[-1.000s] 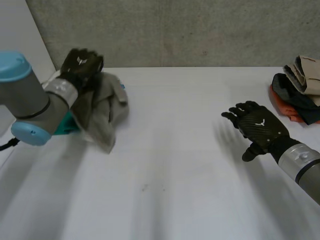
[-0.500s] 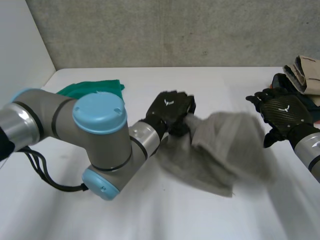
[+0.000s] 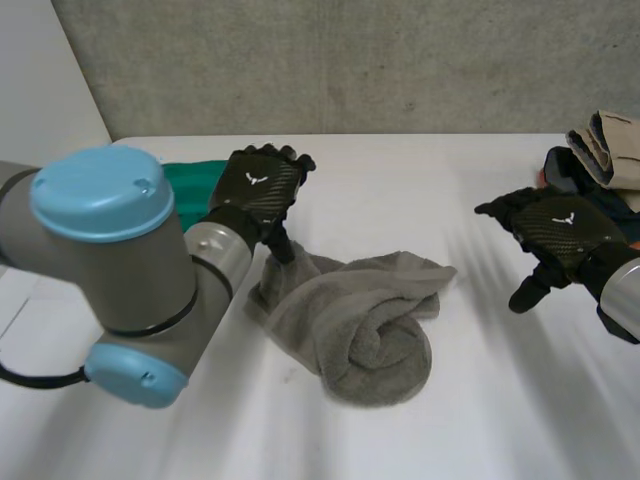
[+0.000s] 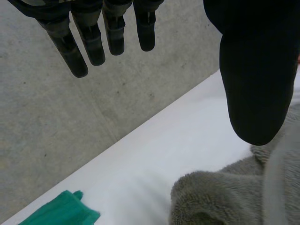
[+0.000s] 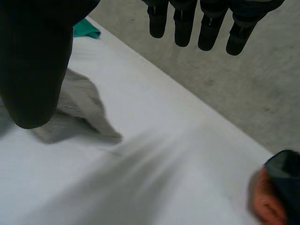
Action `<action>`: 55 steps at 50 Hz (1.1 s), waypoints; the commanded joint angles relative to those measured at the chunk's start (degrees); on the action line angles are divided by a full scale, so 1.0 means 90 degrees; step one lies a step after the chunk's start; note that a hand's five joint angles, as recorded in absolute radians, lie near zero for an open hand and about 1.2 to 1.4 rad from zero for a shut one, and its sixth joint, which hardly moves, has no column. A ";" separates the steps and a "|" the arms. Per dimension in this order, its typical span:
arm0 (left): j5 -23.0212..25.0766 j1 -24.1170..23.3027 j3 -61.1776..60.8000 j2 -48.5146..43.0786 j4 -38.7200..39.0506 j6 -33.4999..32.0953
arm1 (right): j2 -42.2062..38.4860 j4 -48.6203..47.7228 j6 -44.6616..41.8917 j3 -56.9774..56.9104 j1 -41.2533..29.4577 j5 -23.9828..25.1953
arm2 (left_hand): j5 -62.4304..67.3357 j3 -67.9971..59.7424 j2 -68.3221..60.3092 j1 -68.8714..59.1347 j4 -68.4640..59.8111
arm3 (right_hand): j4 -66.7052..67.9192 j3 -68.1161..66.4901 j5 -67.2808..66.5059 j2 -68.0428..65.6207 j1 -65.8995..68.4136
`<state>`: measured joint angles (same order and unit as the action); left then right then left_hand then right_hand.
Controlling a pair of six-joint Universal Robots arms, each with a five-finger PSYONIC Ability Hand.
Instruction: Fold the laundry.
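White table (image 3: 420, 190) spread wide under a grey concrete wall (image 3: 350, 60), and the left arm (image 3: 110, 260) looms big at the near left, light-blue cap up front. Middle of the table, there's the grey towel (image 3: 370, 320), lying in a rumpled heap, one end rolled into a fat curl toward the near side, the other end trailing up toward the left hand (image 3: 262, 188). That hand hangs just above the towel's far-left corner, fingers straight and spread, thumb pointing down beside the cloth; from its wrist camera the left hand (image 4: 255, 70) is plainly relaxed and holding nothing, with the towel (image 4: 220, 197) fluffy below the thumb. Over at the right edge sits a pile of laundry (image 3: 600, 170), tan, dark and orange pieces stacked together. The right hand (image 3: 560, 228) hovers just in front of that pile, well apart from the towel, fingers straight, empty, and its own camera agrees: right hand (image 5: 33, 61) slack, towel (image 5: 77, 105) out beyond the thumb. Smallest of the lot, a green cloth (image 3: 195, 185) peeks out behind the left hand.
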<state>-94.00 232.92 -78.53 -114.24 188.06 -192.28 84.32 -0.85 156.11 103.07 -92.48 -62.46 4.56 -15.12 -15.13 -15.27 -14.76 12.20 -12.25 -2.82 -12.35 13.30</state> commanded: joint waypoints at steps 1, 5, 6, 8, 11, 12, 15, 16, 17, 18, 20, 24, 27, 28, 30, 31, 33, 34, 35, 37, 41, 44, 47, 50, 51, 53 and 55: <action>0.0044 0.0116 -0.0990 0.0710 0.0081 -0.0032 | 0.0065 0.0368 0.0925 -0.0055 -0.0787 -0.0003 | 0.0022 0.0041 0.0042 0.0057 0.0000 | -0.0245 0.0250 0.0313 0.0261 -0.0366; 0.0054 0.0272 -0.1371 0.0740 0.0208 -0.0032 | -0.0304 0.0232 0.1063 -0.0357 -0.1597 -0.0023 | 0.0022 0.0040 0.0042 0.0057 0.0000 | -0.0245 0.0250 0.0313 0.0261 -0.0366; 0.0064 0.0311 -0.1430 0.0721 0.0247 -0.0032 | -0.0451 0.0212 0.1063 -0.0445 -0.1735 -0.0052 | 0.0022 0.0040 0.0042 0.0057 0.0000 | -0.0245 0.0250 0.0313 0.0261 -0.0366; 0.0083 0.0468 -0.1528 0.0643 0.0393 -0.0032 | -0.0773 0.0193 0.1082 -0.0650 -0.1989 -0.0120 | 0.0059 0.0003 0.0005 0.0020 -0.0037 | -0.0245 0.0250 0.0313 0.0261 -0.0366; 0.0122 0.0662 -0.1528 0.0322 0.0568 -0.0042 | -0.1301 0.0222 0.1082 -0.1109 -0.2428 -0.0413 | 0.0134 -0.0071 -0.0070 -0.0055 -0.0112 | -0.0245 0.0250 0.0313 0.0261 -0.0366; 0.0132 0.0721 -0.1499 0.0214 0.0589 -0.0052 | -0.1409 0.0222 0.1073 -0.1207 -0.2526 -0.0520 | 0.0153 -0.0090 -0.0089 -0.0074 -0.0130 | -0.0245 0.0250 0.0313 0.0261 -0.0366; 0.0326 0.0984 -0.1353 -0.0176 0.0618 -0.0042 | -0.1799 0.0154 0.0995 -0.1539 -0.3014 -0.0901 | 0.0171 -0.0109 -0.0107 -0.0093 -0.0149 | -0.0162 0.0167 0.0231 0.0178 -0.0284; 0.0405 0.1053 -0.1304 -0.0274 0.0618 -0.0042 | -0.1897 0.0115 0.0975 -0.1627 -0.3151 -0.0998 | 0.0171 -0.0109 -0.0108 -0.0093 -0.0149 | -0.0087 0.0091 0.0155 0.0103 -0.0208; 0.0512 0.1102 -0.1255 -0.0372 0.0608 -0.0042 | -0.2091 0.0037 0.0878 -0.1802 -0.3326 -0.1164 | 0.0208 -0.0146 -0.0145 -0.0130 -0.0186 | 0.0099 -0.0094 -0.0031 -0.0083 -0.0023; 0.0755 0.1170 -0.1168 -0.0557 0.0579 -0.0052 | -0.2200 -0.0022 0.0829 -0.1890 -0.3415 -0.1233 | 0.0246 -0.0183 -0.0182 -0.0167 -0.0224 | 0.0230 -0.0226 -0.0162 -0.0215 0.0109; 0.1010 0.1191 -0.1089 -0.0743 0.0579 -0.0052 | -0.2376 -0.0168 0.0702 -0.1998 -0.3542 -0.1370 | 0.0283 -0.0221 -0.0219 -0.0205 -0.0261 | 0.0418 -0.0413 -0.0349 -0.0402 0.0296; 0.1596 0.1210 -0.0835 -0.1105 0.0599 -0.0032 | -0.2756 -0.0413 0.0293 -0.2223 -0.3718 -0.1507 | 0.0507 -0.0445 -0.0443 -0.0429 -0.0485 | 0.0809 -0.0805 -0.0741 -0.0793 0.0688; 0.1851 0.1210 -0.0620 -0.1398 0.0598 -0.0042 | -0.2933 -0.0432 0.0145 -0.2330 -0.3845 -0.1517 | 0.0898 -0.0836 -0.0834 -0.0819 -0.0876 | 0.1424 -0.1420 -0.1356 -0.1409 0.1303; 0.1880 0.1210 -0.0562 -0.1466 0.0599 -0.0032 | -0.3030 -0.0442 0.0116 -0.2389 -0.3932 -0.1527 | 0.1215 -0.1153 -0.1151 -0.1136 -0.1193 | 0.2445 -0.2441 -0.2377 -0.2430 0.2324; 0.1890 0.1201 -0.0376 -0.1632 0.0618 -0.0003 | -0.3060 -0.0452 0.0115 -0.2419 -0.3943 -0.1556 | 0.2671 -0.2608 -0.2607 -0.2592 -0.2649 | 0.3720 -0.3716 -0.3652 -0.3704 0.3599; 0.1880 0.1200 -0.0327 -0.1671 0.0618 0.0007 | -0.3060 -0.0452 0.0125 -0.2428 -0.3943 -0.1585 | 0.3342 -0.3280 -0.3278 -0.3263 -0.3320 | 0.4393 -0.4388 -0.4324 -0.4377 0.4271; 0.1861 0.1162 -0.0191 -0.1740 0.0618 0.0007 | -0.3002 -0.0452 0.0145 -0.2428 -0.3924 -0.1712 | 0.6392 -0.6329 -0.6328 -0.6313 -0.6370 | 0.6710 -0.6705 -0.6642 -0.6694 0.6588; 0.1851 0.1142 -0.0151 -0.1750 0.0628 0.0007 | -0.2982 -0.0452 0.0145 -0.2419 -0.3924 -0.1761 | 0.7262 -0.7200 -0.7199 -0.7184 -0.7240 | 0.7525 -0.7520 -0.7456 -0.7509 0.7403; 0.1832 0.1132 -0.0112 -0.1750 0.0628 -0.0003 | -0.2914 -0.0452 0.0155 -0.2409 -0.3914 -0.1848 | 0.7271 -0.7209 -0.7207 -0.7192 -0.7249 | 0.7533 -0.7528 -0.7464 -0.7517 0.7411; 0.1676 0.1122 -0.0044 -0.1682 0.0599 0.0007 | -0.2768 -0.0452 0.0155 -0.2370 -0.3924 -0.1907 | 0.7271 -0.7209 -0.7207 -0.7193 -0.7249 | 0.7533 -0.7528 -0.7464 -0.7517 0.7411; 0.1024 0.1054 -0.0150 -0.1226 0.0569 -0.0003 | -0.1998 -0.0394 0.0155 -0.2331 -0.3710 -0.2093 | 0.7271 -0.7209 -0.7207 -0.7193 -0.7249 | 0.7533 -0.7528 -0.7464 -0.7517 0.7411; 0.0690 0.1054 -0.0287 -0.0532 0.0540 0.0026 | -0.1333 -0.0267 0.0145 -0.2311 -0.2998 -0.2200 | 0.7271 -0.7209 -0.7207 -0.7193 -0.7249 | 0.7533 -0.7528 -0.7464 -0.7517 0.7411; 0.0591 0.1054 -0.0590 0.0328 0.0443 -0.0003 | -0.0923 0.0064 0.0155 -0.2408 -0.2286 -0.2181 | 0.7271 -0.7209 -0.7207 -0.7193 -0.7249 | 0.7533 -0.7528 -0.7464 -0.7517 0.7411; 0.0601 0.1073 -0.0834 0.1061 0.0257 -0.0003 | -0.0727 0.0280 0.0145 -0.2487 -0.1845 -0.2142 | 0.7271 -0.7209 -0.7207 -0.7193 -0.7249 | 0.7533 -0.7528 -0.7464 -0.7517 0.7411; 0.0601 0.1083 -0.0883 0.1208 0.0179 -0.0003 | -0.0707 0.0387 0.0135 -0.2555 -0.1592 -0.2132 | 0.7271 -0.7209 -0.7207 -0.7193 -0.7249 | 0.7533 -0.7528 -0.7464 -0.7517 0.7411; 0.0611 0.1093 -0.0951 0.1471 -0.0093 -0.0022 | -0.0707 0.0456 0.0135 -0.2604 -0.1386 -0.2113 | 0.7271 -0.7209 -0.7207 -0.7193 -0.7249 | 0.7533 -0.7528 -0.7464 -0.7517 0.7411; 0.0620 0.1074 -0.0962 0.1492 -0.0260 -0.0032 | -0.0794 0.0514 0.0125 -0.2595 -0.1220 -0.2035 | 0.7271 -0.7209 -0.7207 -0.7193 -0.7249 | 0.7533 -0.7528 -0.7464 -0.7517 0.7411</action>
<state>-88.93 242.52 -85.32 -106.48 190.43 -192.30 77.23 1.20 157.42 80.78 -109.80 -81.95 55.60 -68.06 -68.46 -65.92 -68.58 68.53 -67.40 -55.68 -67.14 61.69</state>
